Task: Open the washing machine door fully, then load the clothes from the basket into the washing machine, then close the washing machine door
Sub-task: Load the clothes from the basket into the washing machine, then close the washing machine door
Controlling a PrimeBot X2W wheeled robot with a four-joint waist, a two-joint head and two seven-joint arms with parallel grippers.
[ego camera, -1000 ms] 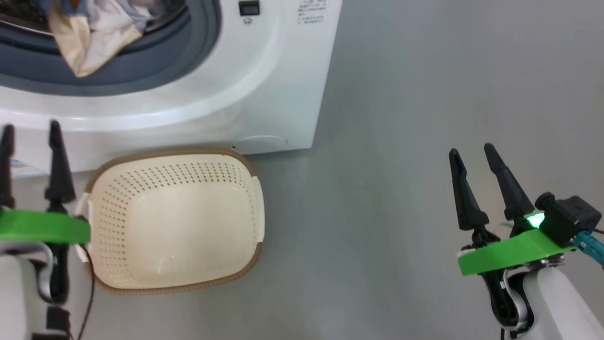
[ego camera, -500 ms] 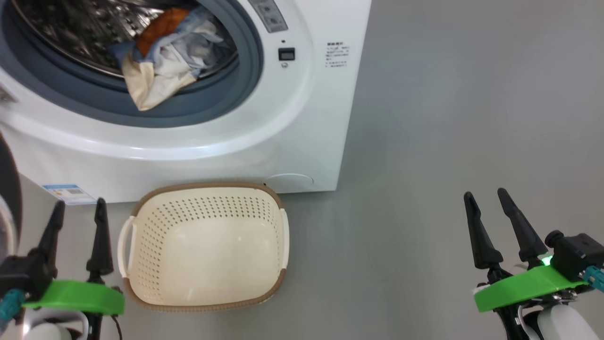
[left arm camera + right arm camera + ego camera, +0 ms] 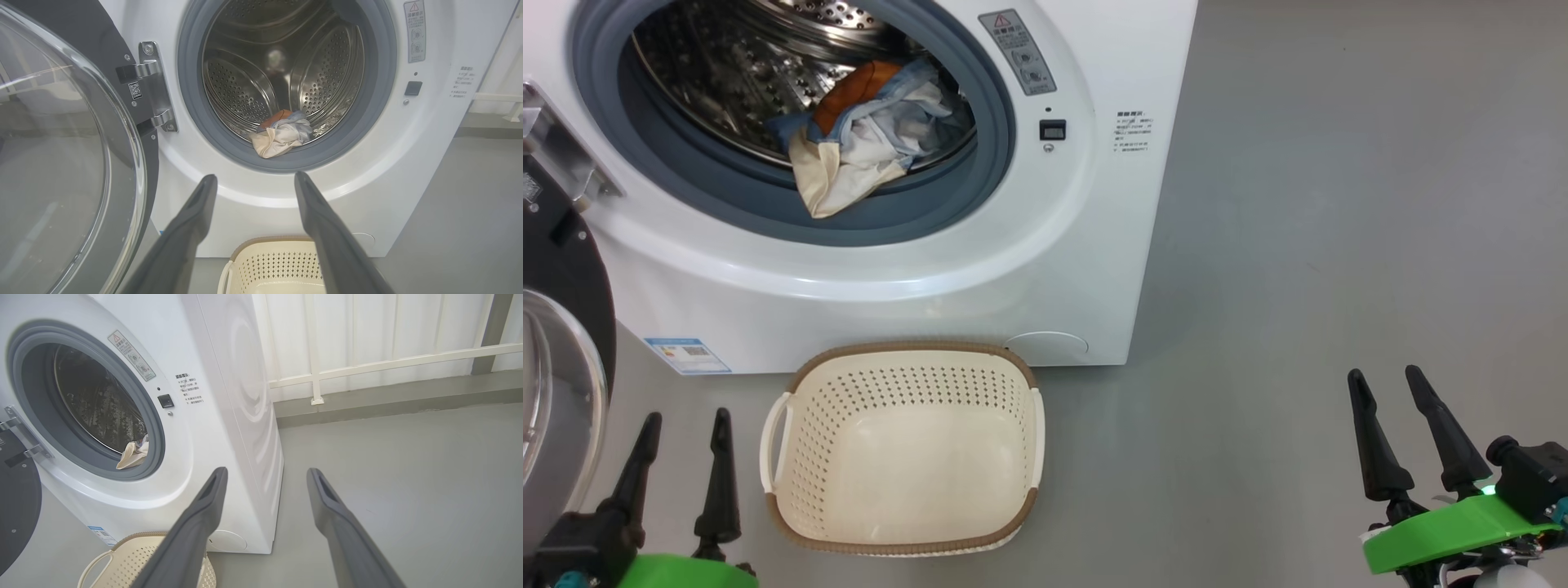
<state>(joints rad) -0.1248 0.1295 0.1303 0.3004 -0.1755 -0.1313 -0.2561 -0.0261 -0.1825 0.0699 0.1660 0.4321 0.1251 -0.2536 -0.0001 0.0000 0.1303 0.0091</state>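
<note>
Glossy black-rimmed round glass door (image 3: 560, 343) beside the empty, spread left claw (image 3: 686, 416).
Swung wide at the big white washing machine (image 3: 1094, 204)'s hinge side; right claw (image 3: 1383, 372), equally spread and empty, far off; light blue clothes (image 3: 866, 139) in its drum (image 3: 727, 90).

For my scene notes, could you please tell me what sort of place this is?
Probably a laundry corner or balcony: a front-loading washing machine, a laundry basket before it, and a white railing behind.
</note>
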